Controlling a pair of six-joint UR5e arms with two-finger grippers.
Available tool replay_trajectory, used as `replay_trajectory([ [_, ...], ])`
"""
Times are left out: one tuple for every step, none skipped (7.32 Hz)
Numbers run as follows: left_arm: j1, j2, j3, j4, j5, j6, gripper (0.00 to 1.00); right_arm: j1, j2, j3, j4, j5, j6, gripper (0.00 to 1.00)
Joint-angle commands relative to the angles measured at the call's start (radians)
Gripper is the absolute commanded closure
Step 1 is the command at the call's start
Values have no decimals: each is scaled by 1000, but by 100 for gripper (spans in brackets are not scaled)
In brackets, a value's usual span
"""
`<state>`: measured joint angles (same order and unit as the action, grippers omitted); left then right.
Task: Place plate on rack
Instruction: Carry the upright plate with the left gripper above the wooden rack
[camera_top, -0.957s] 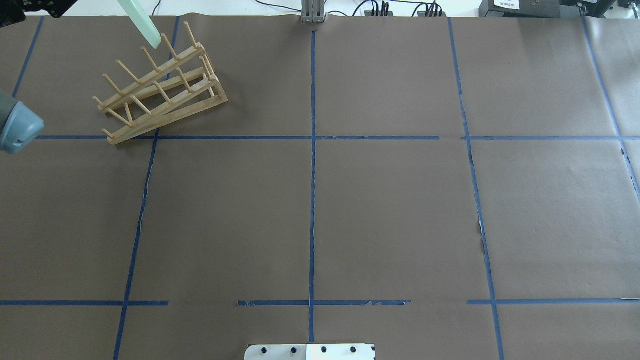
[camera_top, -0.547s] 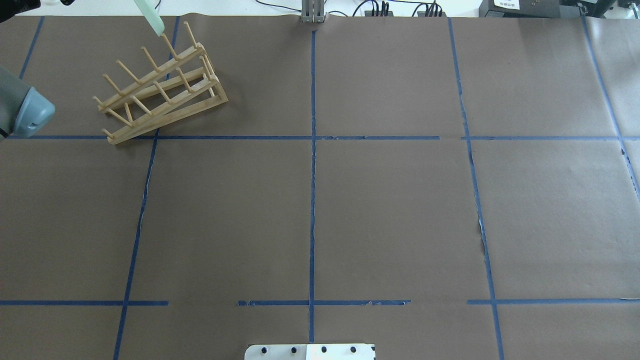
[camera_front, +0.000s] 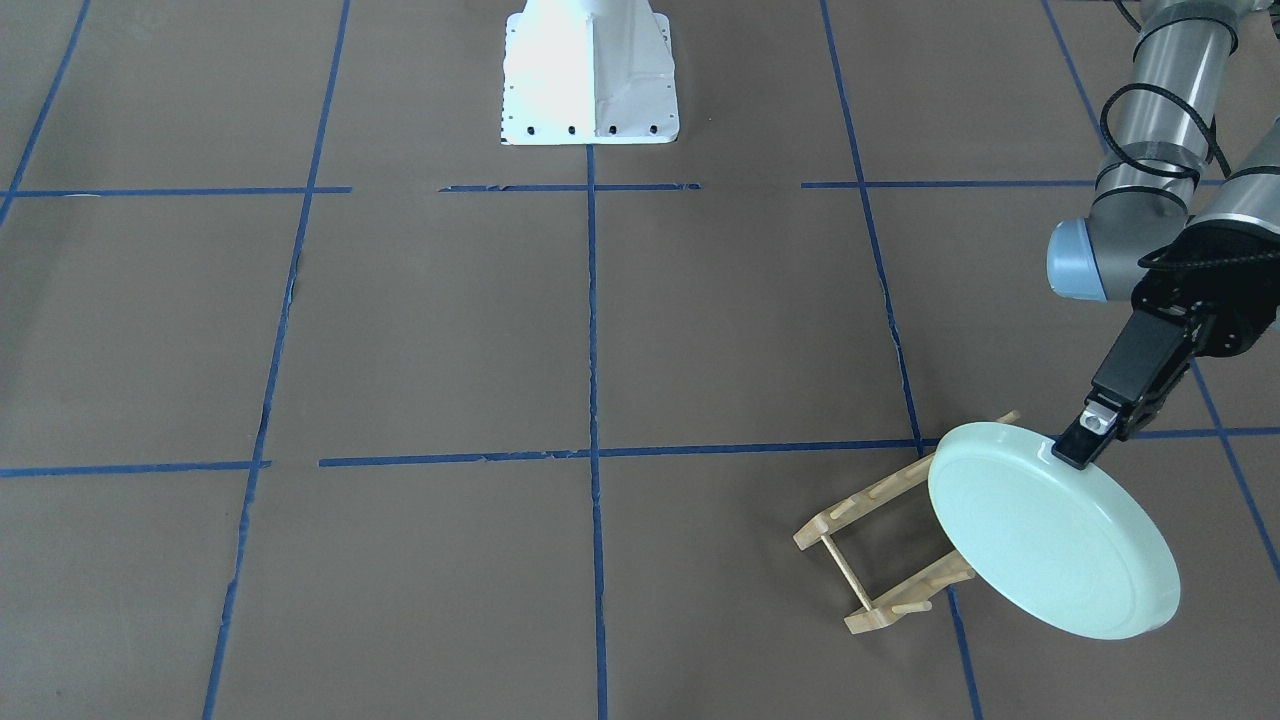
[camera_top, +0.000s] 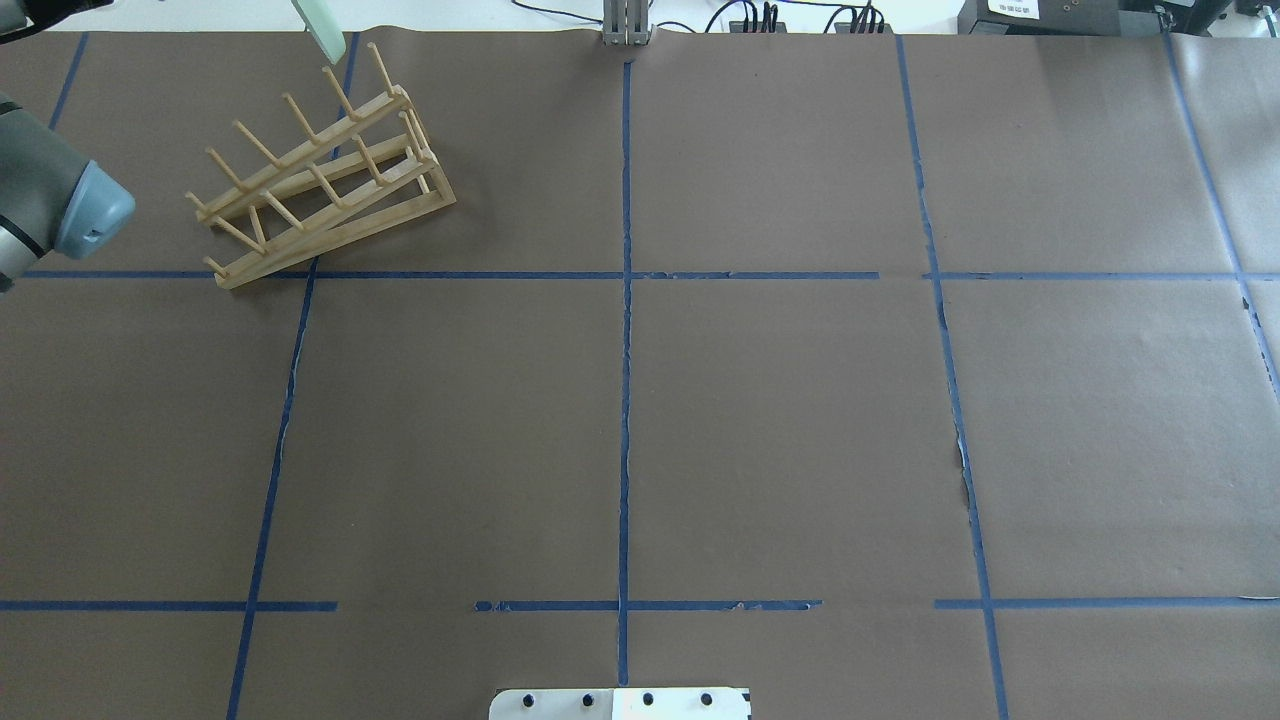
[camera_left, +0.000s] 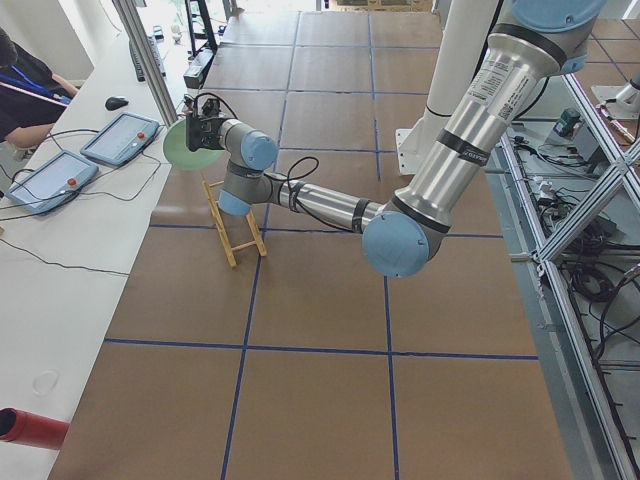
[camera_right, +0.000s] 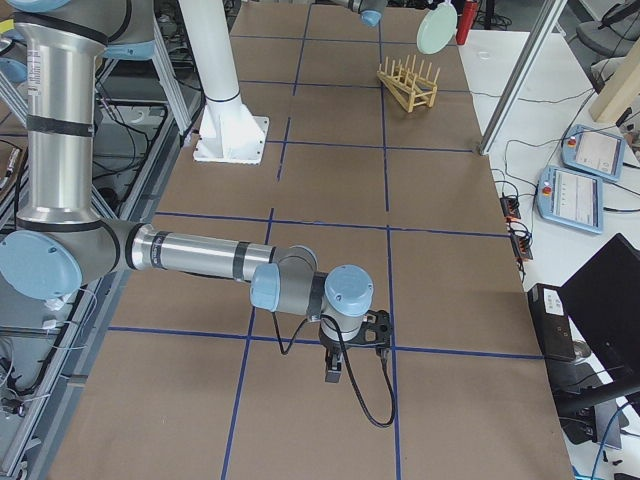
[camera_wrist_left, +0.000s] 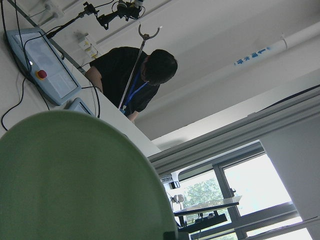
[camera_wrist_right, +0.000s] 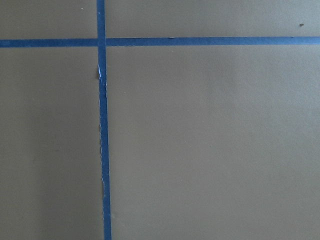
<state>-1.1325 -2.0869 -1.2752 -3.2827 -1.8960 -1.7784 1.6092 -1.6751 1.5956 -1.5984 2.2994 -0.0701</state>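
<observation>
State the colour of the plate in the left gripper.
The plate is plain pale mint green, best seen in the exterior front-facing view.

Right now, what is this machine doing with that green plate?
The robot's left gripper pinches the pale green plate by its rim and holds it tilted in the air above the small wooden rack. The plate is not yet set in the rack. The right gripper hangs low over the brown paper far down the table, away from both.
</observation>
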Motion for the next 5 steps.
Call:
replay_trajectory([
  [29, -1, 8, -1, 2, 8, 100, 0, 0, 0, -2, 0, 0, 0],
  [37, -1, 13, 0, 3, 13, 100, 0, 0, 0, 0, 0, 0, 0],
  [39, -4, 25, 0, 3, 14, 100, 0, 0, 0, 0, 0, 0, 0],
  [40, -7, 30, -1, 3, 14, 100, 0, 0, 0, 0, 0, 0, 0],
  [55, -7, 30, 0, 6, 14, 100, 0, 0, 0, 0, 0, 0, 0],
])
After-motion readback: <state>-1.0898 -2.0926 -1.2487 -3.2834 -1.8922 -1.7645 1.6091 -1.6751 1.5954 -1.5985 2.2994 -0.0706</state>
